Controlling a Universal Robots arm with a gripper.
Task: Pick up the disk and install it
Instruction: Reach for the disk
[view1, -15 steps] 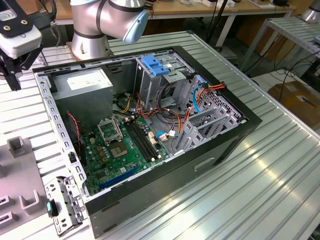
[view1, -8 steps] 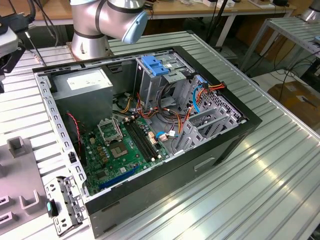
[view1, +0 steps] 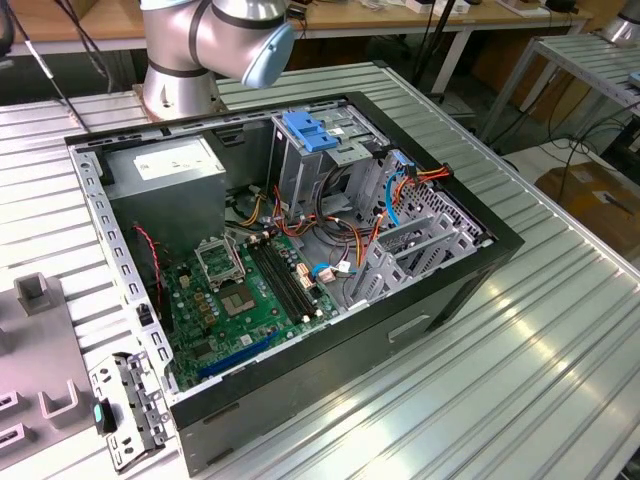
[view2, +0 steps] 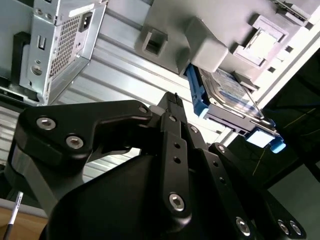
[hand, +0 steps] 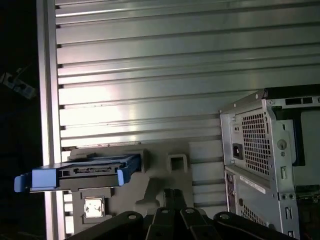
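Note:
The disk (hand: 80, 177) stands on its edge in a grey fixture plate (hand: 165, 175) near the ribbed table's edge. Its blue side rails and silver body face me. In the second wrist view the disk (view2: 225, 95) shows its printed label between blue rails, held against a grey block. My gripper (hand: 172, 194) hangs above the fixture plate, a short way from the disk and not touching it. Its black fingers (view2: 174, 102) are shut together with nothing between them.
The open computer case (view1: 300, 250) lies on the ribbed aluminium table (view1: 560, 340), with a motherboard, cables and a drive cage under a blue latch (view1: 310, 130). A grey power supply box (view1: 165, 175) fills one corner. The fixture plate (view1: 40, 380) sits at the exterior view's left.

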